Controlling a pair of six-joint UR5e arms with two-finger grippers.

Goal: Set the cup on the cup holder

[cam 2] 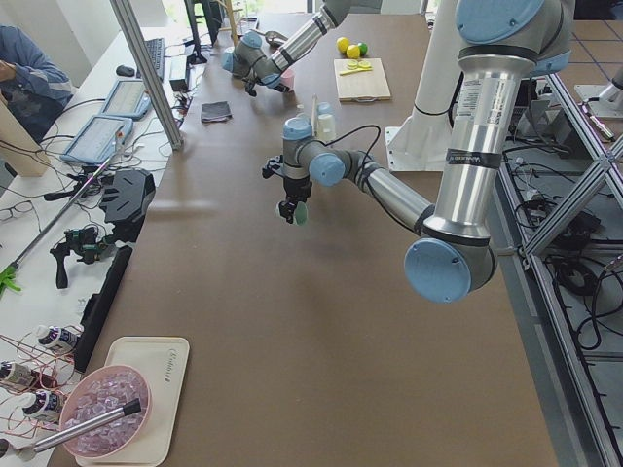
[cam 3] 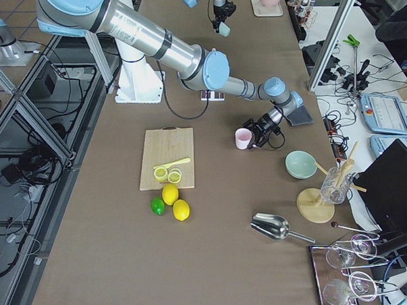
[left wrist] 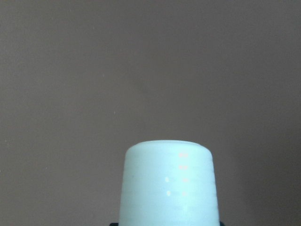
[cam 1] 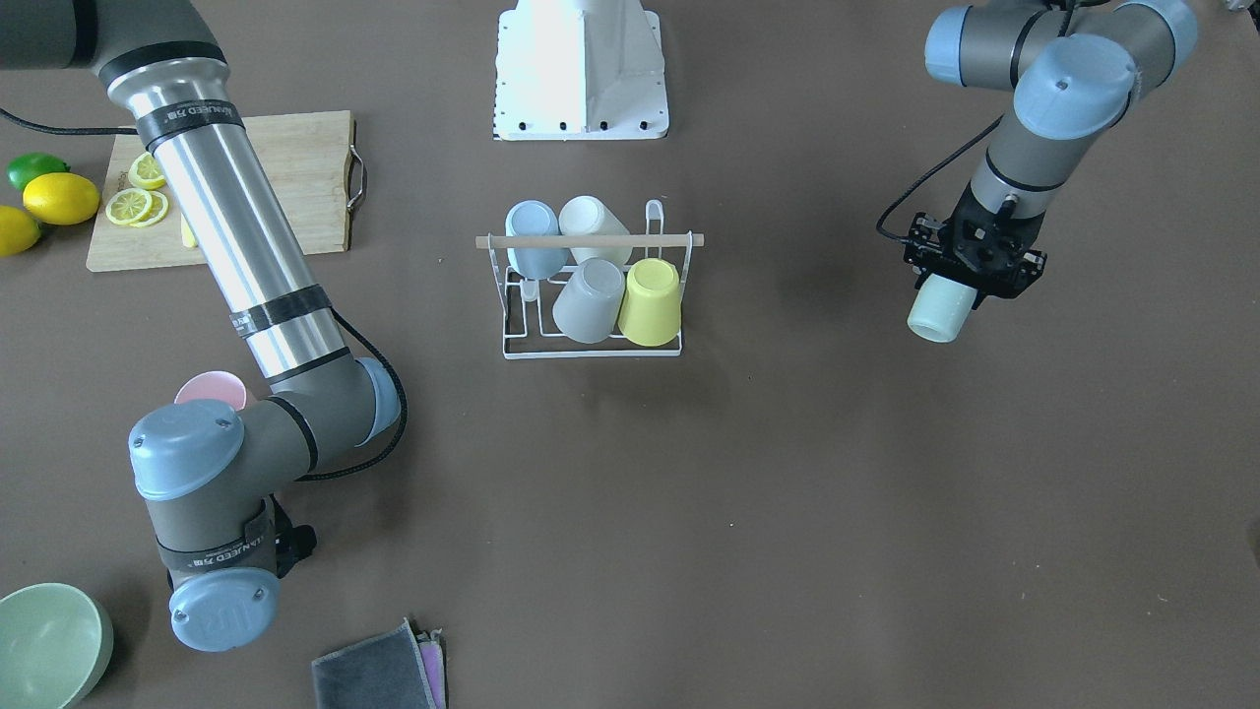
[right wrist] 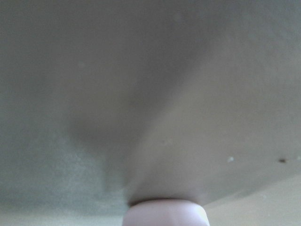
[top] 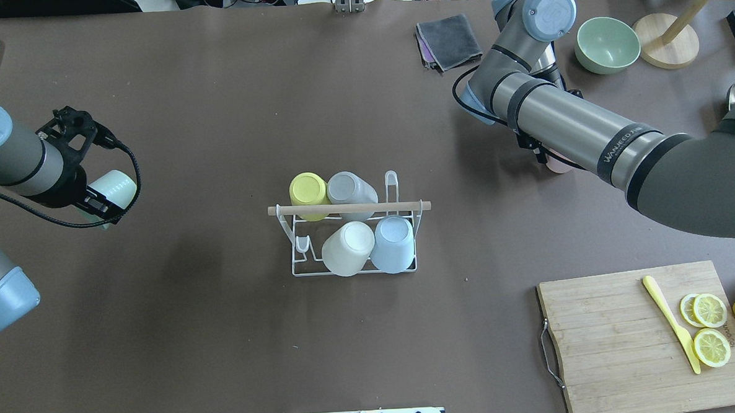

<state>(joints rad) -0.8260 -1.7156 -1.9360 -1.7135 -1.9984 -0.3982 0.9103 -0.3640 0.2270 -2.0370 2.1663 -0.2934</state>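
Observation:
The cup holder, a white wire rack [cam 1: 593, 353] with a wooden rod [top: 423, 205] across its top, stands mid-table. It holds several upturned cups: yellow [cam 1: 652, 300], grey [cam 1: 589, 300], cream [cam 1: 596, 226] and light blue [cam 1: 535, 236]. My left gripper [cam 1: 950, 286] is shut on a pale mint cup [top: 115, 185], held above the table well off to the rack's side; the cup shows at the bottom of the left wrist view [left wrist: 167, 186]. My right gripper [cam 3: 258, 133] is at a pink cup [cam 3: 243, 138], still open but closing; the cup's end shows in the right wrist view [right wrist: 164, 213]. My arm mostly hides it from above.
A wooden cutting board [top: 621, 338] with lemon slices and a yellow knife lies on my right, with whole lemons and a lime [cam 1: 59, 197] beside it. A green bowl [top: 606, 44] and folded cloths [top: 450, 38] sit at the far right. The white robot base [cam 1: 581, 69] is behind the rack.

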